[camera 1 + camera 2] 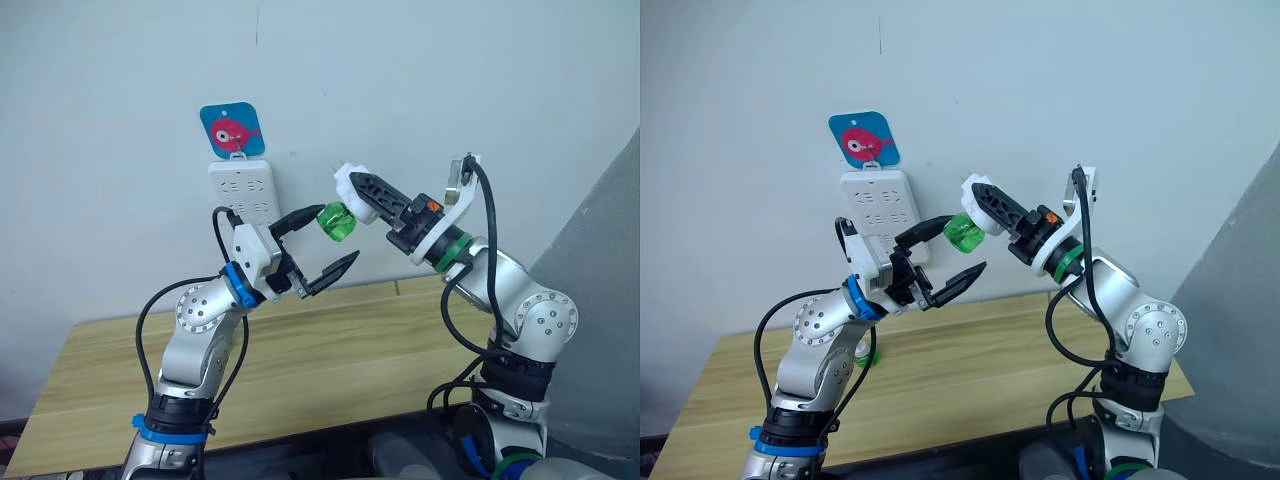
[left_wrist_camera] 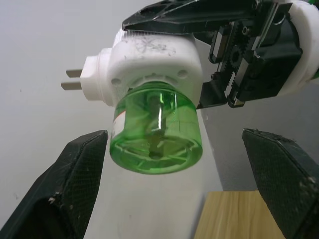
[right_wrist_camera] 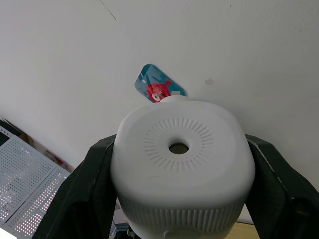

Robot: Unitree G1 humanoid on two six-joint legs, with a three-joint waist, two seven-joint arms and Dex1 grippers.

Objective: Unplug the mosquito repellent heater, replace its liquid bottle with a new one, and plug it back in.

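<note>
Mosquito repellent heater (image 1: 349, 183) unplugged and held in mid-air above the wooden table (image 1: 330, 360), clamped between the two black fingers of the right gripper (image 1: 352, 190), which press on opposite sides of its white body. Green liquid bottle (image 1: 337, 222) attached beneath the heater, slanting down toward the left gripper (image 1: 325, 240). Two metal prongs (image 2: 71, 79) bare, pointing toward the wall and touching nothing. Round dark hole (image 3: 178, 148) in the ribbed white face seen from the right wrist camera, a black finger (image 3: 94, 184) on either side of the body. Left gripper spread wide, one finger (image 1: 294, 220) reaching close beside the bottle, the other lower and apart from it; from the left wrist camera, both fingers flanking the green bottle with clear gaps, holding nothing. White power strip (image 1: 239, 195) mounted on the wall behind the left gripper, hanging under a blue hook plate with a pink fish (image 1: 231, 129). Heater near the strip, to its right, not touching it
</note>
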